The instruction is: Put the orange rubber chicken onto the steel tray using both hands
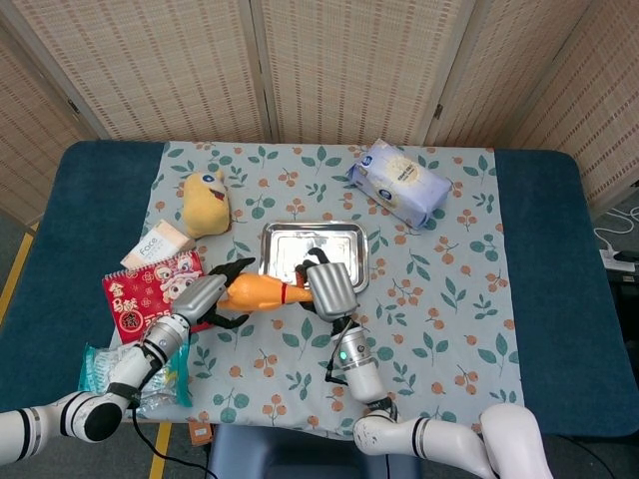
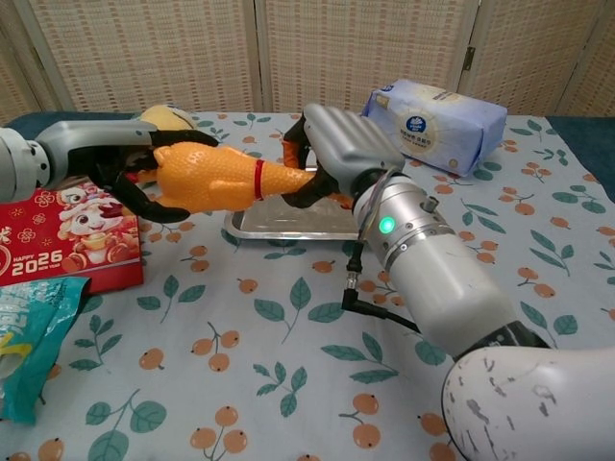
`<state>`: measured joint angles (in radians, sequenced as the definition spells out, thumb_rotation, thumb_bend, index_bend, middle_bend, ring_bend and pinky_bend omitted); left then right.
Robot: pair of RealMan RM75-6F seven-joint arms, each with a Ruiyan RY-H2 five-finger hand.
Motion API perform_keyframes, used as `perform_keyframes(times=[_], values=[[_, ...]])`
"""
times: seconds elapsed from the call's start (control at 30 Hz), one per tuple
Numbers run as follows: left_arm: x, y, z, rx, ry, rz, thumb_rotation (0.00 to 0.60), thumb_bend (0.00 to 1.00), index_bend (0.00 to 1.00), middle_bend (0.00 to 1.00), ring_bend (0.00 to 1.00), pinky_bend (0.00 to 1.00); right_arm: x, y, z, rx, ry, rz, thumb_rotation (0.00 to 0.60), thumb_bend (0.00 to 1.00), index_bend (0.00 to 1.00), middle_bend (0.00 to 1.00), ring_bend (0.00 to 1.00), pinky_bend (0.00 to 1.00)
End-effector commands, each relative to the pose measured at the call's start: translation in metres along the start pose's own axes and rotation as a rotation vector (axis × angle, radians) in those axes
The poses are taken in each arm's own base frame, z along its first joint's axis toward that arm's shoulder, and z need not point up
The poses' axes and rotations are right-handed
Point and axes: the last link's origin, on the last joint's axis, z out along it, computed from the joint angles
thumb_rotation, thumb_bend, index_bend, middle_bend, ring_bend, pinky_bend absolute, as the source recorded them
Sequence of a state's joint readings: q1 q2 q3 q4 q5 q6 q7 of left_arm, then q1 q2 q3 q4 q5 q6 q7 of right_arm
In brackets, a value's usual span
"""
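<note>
The orange rubber chicken (image 1: pixel 255 291) (image 2: pixel 216 176), with a red band on its neck, hangs above the cloth just in front of the steel tray (image 1: pixel 339 236) (image 2: pixel 279 225). My right hand (image 1: pixel 327 289) (image 2: pixel 336 144) grips its thin neck end near the tray's front edge. My left hand (image 1: pixel 203 297) (image 2: pixel 106 158) is at the thick body end with its dark fingers (image 1: pixel 236 267) spread wide around the body rather than closed on it. The tray's bare floor shows behind the chicken.
A yellow plush toy (image 1: pixel 205 203) and a small box (image 1: pixel 160 245) lie left of the tray. A red 2026 calendar (image 1: pixel 140 294) (image 2: pixel 58 245) and a teal packet (image 1: pixel 120 371) sit front left. A tissue pack (image 1: pixel 399 182) (image 2: pixel 437 120) lies back right.
</note>
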<state>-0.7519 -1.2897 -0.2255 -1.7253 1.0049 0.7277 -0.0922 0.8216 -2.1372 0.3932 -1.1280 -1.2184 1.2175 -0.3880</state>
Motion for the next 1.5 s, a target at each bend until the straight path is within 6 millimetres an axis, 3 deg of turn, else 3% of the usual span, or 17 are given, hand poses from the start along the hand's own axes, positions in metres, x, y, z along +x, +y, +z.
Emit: perform_keyframes(times=[0.03,0.17,0.23,0.3,0.43,0.5,0.53,0.6,0.87,1.03,1.13,1.17,1.2,1.27,1.3,1.5], values=[[0.001,-0.001,0.000,-0.002,-0.001,-0.030,0.600,0.32,0.00,0.00,0.00,0.03,0.000,0.001,-0.001,0.001,-0.002,0.000,0.600,0.33,0.86,0.57,0.71,0.92],[0.002,-0.005,0.003,0.002,0.040,0.005,0.600,0.39,0.00,0.00,0.00,0.06,0.002,-0.001,-0.001,0.005,0.005,0.005,0.600,0.33,0.86,0.57,0.71,0.92],[0.001,-0.006,0.004,0.015,0.058,-0.009,0.600,0.45,0.06,0.09,0.07,0.11,0.002,-0.001,-0.001,0.007,0.006,0.005,0.600,0.33,0.86,0.57,0.71,0.92],[0.000,-0.006,0.005,0.031,0.079,-0.016,0.600,0.54,0.31,0.38,0.26,0.20,0.002,0.000,-0.001,0.006,0.005,0.006,0.600,0.33,0.86,0.57,0.71,0.92],[0.000,-0.006,0.007,0.052,0.104,-0.026,0.600,0.64,0.59,0.65,0.47,0.33,0.002,0.000,-0.001,0.005,0.005,0.007,0.600,0.33,0.86,0.57,0.71,0.92],[0.002,-0.006,0.008,0.084,0.155,-0.093,0.600,0.73,0.80,0.84,0.64,0.46,0.002,-0.001,-0.001,0.006,0.007,0.007,0.600,0.33,0.86,0.57,0.71,0.92],[0.003,-0.007,0.009,0.107,0.171,-0.112,0.600,0.76,0.85,0.90,0.70,0.51,0.003,-0.001,-0.001,0.006,0.010,0.007,0.600,0.33,0.86,0.57,0.71,0.92],[0.002,-0.005,0.009,0.131,0.188,-0.095,0.600,0.79,0.87,0.97,0.77,0.57,0.005,-0.002,-0.001,0.007,0.014,0.009,0.600,0.33,0.86,0.57,0.71,0.92],[-0.003,0.003,0.006,0.146,0.182,-0.056,0.600,0.82,0.87,0.99,0.78,0.61,0.004,-0.002,-0.002,0.007,0.008,0.006,0.600,0.33,0.86,0.57,0.71,0.92],[-0.001,0.004,0.005,0.142,0.206,-0.054,0.600,0.80,0.87,0.99,0.78,0.60,0.005,-0.003,-0.002,0.007,0.012,0.009,0.600,0.33,0.86,0.57,0.71,0.92],[-0.002,0.005,0.004,0.115,0.233,-0.077,0.600,0.71,0.80,0.90,0.73,0.49,0.006,-0.002,-0.002,0.007,0.016,0.008,0.600,0.33,0.86,0.57,0.71,0.92],[-0.004,0.003,0.003,0.109,0.213,-0.060,0.600,0.65,0.65,0.76,0.63,0.40,0.006,-0.002,-0.003,0.007,0.016,0.008,0.600,0.33,0.86,0.57,0.71,0.92],[-0.008,0.002,0.002,0.106,0.158,-0.027,0.600,0.59,0.41,0.53,0.44,0.30,0.006,-0.002,-0.002,0.007,0.018,0.006,0.600,0.33,0.86,0.57,0.71,0.92],[-0.007,-0.002,-0.001,0.112,0.035,0.016,0.600,0.50,0.06,0.12,0.10,0.10,0.007,-0.002,-0.002,0.007,0.021,0.005,0.600,0.33,0.86,0.57,0.71,0.92],[-0.006,-0.003,0.000,0.111,0.009,0.019,0.600,0.46,0.00,0.01,0.01,0.03,0.007,-0.002,-0.002,0.006,0.021,0.006,0.600,0.33,0.86,0.57,0.71,0.92],[-0.003,-0.005,-0.001,0.094,-0.074,0.011,0.600,0.39,0.00,0.00,0.00,0.00,0.008,-0.002,-0.002,0.004,0.023,0.001,0.600,0.33,0.86,0.57,0.71,0.92]])
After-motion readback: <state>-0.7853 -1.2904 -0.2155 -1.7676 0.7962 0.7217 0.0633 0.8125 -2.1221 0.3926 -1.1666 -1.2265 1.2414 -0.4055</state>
